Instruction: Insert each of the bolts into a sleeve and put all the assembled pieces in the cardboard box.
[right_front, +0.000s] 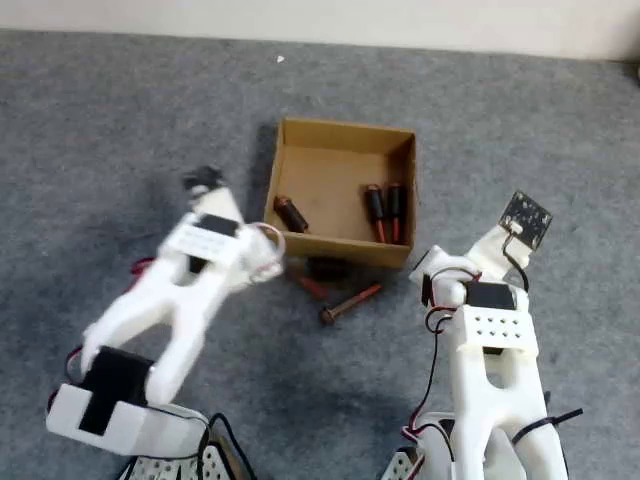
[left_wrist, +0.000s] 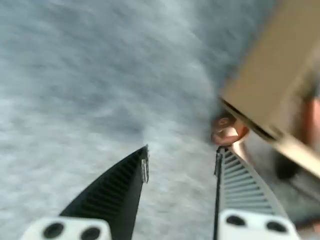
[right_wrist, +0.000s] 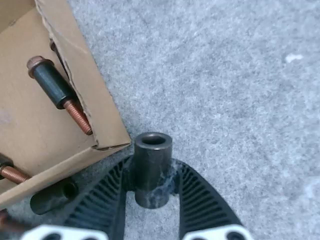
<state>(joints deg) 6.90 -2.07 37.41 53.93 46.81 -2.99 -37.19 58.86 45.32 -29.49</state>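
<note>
The right gripper (right_wrist: 152, 170) is clamping its two ribbed fingers on a black sleeve (right_wrist: 152, 150), which is standing upright between them with its open bore facing up, just off a corner of the cardboard box (right_front: 338, 246). The left gripper (left_wrist: 181, 160) is hanging over the grey carpet (right_front: 120, 120) with its fingers well apart and nothing between them; a copper bolt head (left_wrist: 227, 131) is showing just past one fingertip, close against the box's outer wall. The box is sitting open between the two arms. Inside it, an assembled piece (right_front: 290, 214), a bolt pushed through a dark sleeve, is lying by the wall on the left arm's side. A second assembled piece (right_front: 375, 208) and a third assembled piece (right_front: 396, 208) are lying side by side by the opposite wall, threaded ends pointing at the near wall. Outside, just before the near wall, a loose sleeve (right_front: 325, 268) is lying on its side on the carpet. A loose bolt (right_front: 350, 302) is lying slantwise near it, and a second loose bolt (right_front: 310, 287) is lying just beside them.
</note>
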